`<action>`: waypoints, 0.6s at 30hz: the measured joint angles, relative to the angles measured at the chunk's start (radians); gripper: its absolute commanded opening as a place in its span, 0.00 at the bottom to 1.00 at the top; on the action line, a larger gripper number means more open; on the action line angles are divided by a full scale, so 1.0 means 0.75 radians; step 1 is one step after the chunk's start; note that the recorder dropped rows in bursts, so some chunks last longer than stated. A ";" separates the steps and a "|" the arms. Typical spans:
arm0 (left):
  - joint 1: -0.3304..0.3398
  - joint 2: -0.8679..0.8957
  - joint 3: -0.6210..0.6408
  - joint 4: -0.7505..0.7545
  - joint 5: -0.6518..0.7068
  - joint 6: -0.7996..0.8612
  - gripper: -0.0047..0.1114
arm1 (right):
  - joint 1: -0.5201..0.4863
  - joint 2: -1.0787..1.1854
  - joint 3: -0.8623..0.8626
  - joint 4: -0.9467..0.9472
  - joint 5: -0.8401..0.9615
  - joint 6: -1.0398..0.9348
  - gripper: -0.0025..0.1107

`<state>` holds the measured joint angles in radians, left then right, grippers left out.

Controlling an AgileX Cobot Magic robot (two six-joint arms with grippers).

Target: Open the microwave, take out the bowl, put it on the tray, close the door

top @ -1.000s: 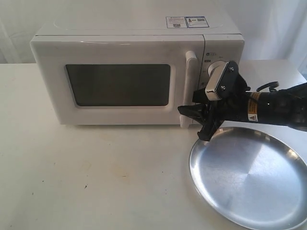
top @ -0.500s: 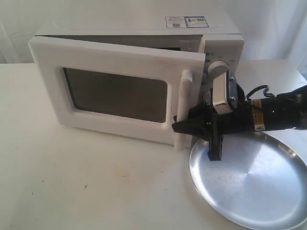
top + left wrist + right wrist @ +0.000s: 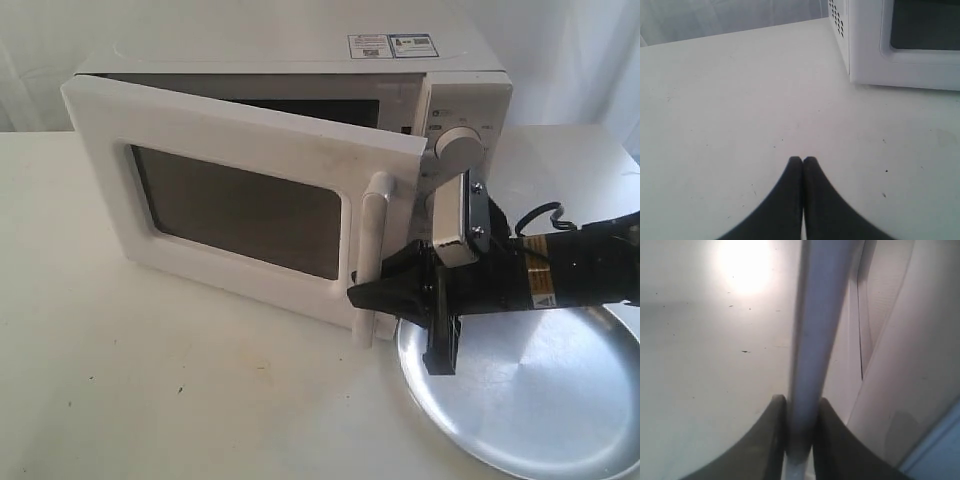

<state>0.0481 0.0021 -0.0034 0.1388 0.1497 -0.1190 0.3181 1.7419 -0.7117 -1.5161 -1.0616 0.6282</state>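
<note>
The white microwave (image 3: 440,70) stands at the back of the table with its door (image 3: 230,200) swung partly open, hinged on the left. My right gripper (image 3: 368,296) is shut on the lower part of the door's white bar handle (image 3: 372,240); in the right wrist view the handle (image 3: 815,330) runs between the two black fingers. The steel tray (image 3: 540,400) lies to the front right, under the right arm. The bowl is hidden. My left gripper (image 3: 803,159) is shut with nothing in it above bare table, near the microwave's (image 3: 865,45) left corner.
The white table (image 3: 150,380) spreads out in front of and to the left of the microwave. A round white dial (image 3: 458,147) shows on the control panel. A white curtain hangs behind the scene.
The door went from closed to partly open as my right gripper drew the handle out toward the front left. The left gripper does not appear in the earlier frames.
</note>
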 measured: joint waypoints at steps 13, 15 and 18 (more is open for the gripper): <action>0.000 0.000 0.000 0.000 0.000 0.000 0.04 | 0.052 -0.318 0.272 0.011 -0.192 -0.084 0.02; 0.000 0.000 0.000 0.000 0.000 0.000 0.04 | 0.054 -0.325 0.273 0.050 -0.176 -0.070 0.03; 0.000 0.000 0.000 0.000 0.000 0.000 0.04 | 0.054 -0.325 0.273 0.074 -0.143 -0.036 0.16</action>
<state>0.0481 0.0021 -0.0034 0.1388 0.1497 -0.1190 0.3585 1.4985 -0.5072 -1.4607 -1.1687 0.6016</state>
